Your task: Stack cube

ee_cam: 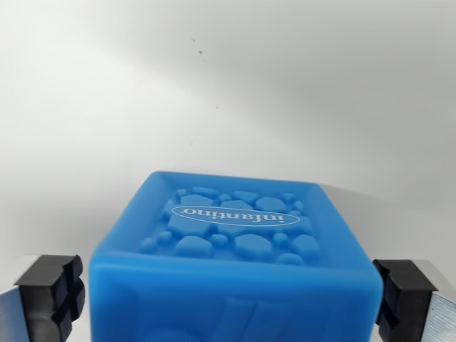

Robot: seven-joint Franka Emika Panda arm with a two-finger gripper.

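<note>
A blue soft cube with a raised pebble pattern and an "infantino" label on its top face fills the lower middle of the wrist view and rests on a white surface. My gripper straddles it. The left black fingertip stands just off the cube's left side. On the other side, the right fingertip sits right at the cube's edge. The jaws stand wide apart and the cube's walls show no squeezing. The cube's lower part is cut off by the bottom of the frame. No second cube is in view.
Plain white surface stretches beyond the cube, with a few tiny dark specks far back.
</note>
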